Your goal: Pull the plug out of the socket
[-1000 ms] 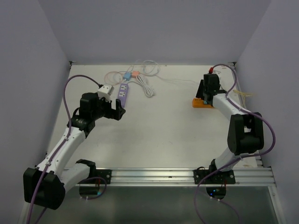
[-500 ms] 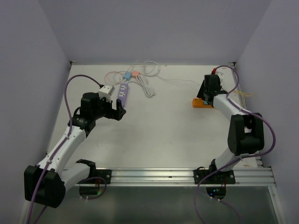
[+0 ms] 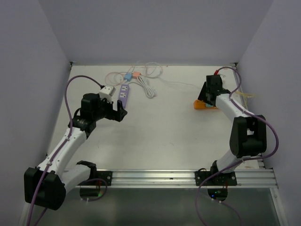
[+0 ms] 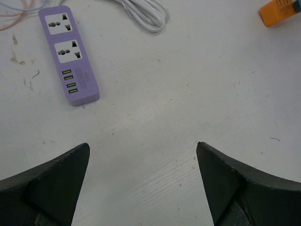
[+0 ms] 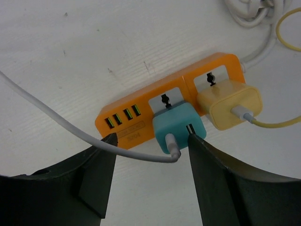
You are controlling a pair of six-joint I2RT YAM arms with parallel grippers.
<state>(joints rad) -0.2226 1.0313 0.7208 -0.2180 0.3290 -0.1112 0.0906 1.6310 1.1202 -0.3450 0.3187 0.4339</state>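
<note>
An orange power strip (image 5: 127, 123) lies flat at the far right of the table (image 3: 202, 105). A teal plug (image 5: 176, 125) with a white cable (image 5: 70, 127) sits in its nearer socket, and a yellow plug (image 5: 230, 103) with a yellow cable sits in the other. My right gripper (image 5: 151, 139) is open just above the strip; its right finger is at the teal plug's edge and its left finger is by the USB ports. In the top view it (image 3: 207, 96) hangs over the strip. My left gripper (image 4: 141, 148) is open and empty above bare table.
A purple power strip (image 4: 68, 54) with empty sockets lies at the back left (image 3: 124, 92), beside a coiled white cable (image 4: 146, 12). Small pink and blue plugs (image 3: 131, 75) with thin cables lie near the back wall. Side walls stand close to both arms.
My right gripper has barely shifted over the orange strip. The left arm has barely moved.
</note>
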